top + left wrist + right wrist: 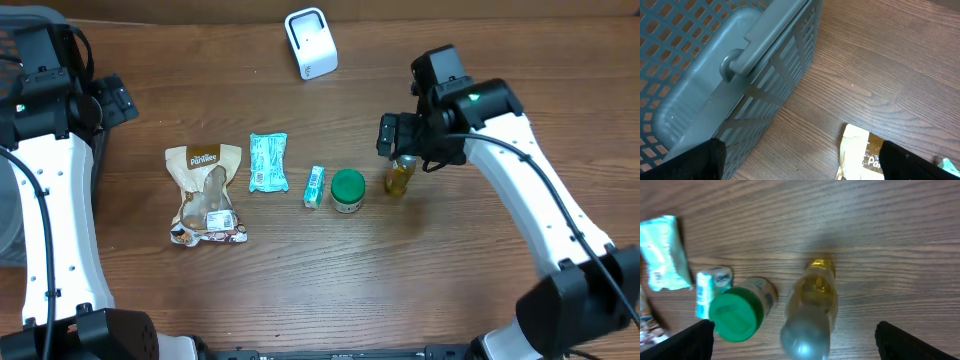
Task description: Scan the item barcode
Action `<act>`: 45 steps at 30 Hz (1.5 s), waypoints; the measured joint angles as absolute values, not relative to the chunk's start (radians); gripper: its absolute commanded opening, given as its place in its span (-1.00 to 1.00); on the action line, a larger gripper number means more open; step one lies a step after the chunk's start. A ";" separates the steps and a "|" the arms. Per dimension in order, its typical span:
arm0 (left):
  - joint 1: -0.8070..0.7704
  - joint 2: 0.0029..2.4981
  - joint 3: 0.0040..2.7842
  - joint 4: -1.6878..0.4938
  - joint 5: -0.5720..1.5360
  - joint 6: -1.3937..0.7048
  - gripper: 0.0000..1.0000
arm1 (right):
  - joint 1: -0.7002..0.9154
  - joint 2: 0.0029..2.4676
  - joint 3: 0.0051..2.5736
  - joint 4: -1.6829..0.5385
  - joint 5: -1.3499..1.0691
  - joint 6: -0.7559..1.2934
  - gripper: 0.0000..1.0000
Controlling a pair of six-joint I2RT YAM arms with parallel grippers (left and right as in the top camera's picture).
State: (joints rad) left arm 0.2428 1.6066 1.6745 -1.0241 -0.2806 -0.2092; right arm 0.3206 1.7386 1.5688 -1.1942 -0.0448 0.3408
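A small yellow bottle (399,179) with a grey cap stands on the wooden table right of the other items. In the right wrist view the bottle (812,305) rises between my right gripper's (792,341) open fingers, with a wide gap on each side. From overhead the right gripper (398,150) hangs just over it. A white barcode scanner (311,42) stands at the table's far edge. My left gripper (800,160) is open over bare wood beside a grey basket, holding nothing. No barcode shows on the bottle.
A green-lidded jar (347,190) stands close to the bottle's left, then a small box (315,186), a teal packet (267,162) and a tan snack bag (206,194). The grey slatted basket (715,75) sits at the far left.
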 measured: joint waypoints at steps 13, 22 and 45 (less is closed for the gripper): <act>0.243 1.607 1.674 -1.024 -0.281 -0.209 0.99 | 0.321 1.811 1.561 -1.196 -0.019 0.376 1.00; 0.243 1.607 1.674 -1.024 -0.281 -0.209 0.99 | 0.321 1.811 1.556 -1.191 0.008 0.390 1.00; 0.243 1.607 1.674 -1.024 -0.281 -0.209 0.99 | 0.335 1.811 1.530 -1.154 -0.001 0.392 0.53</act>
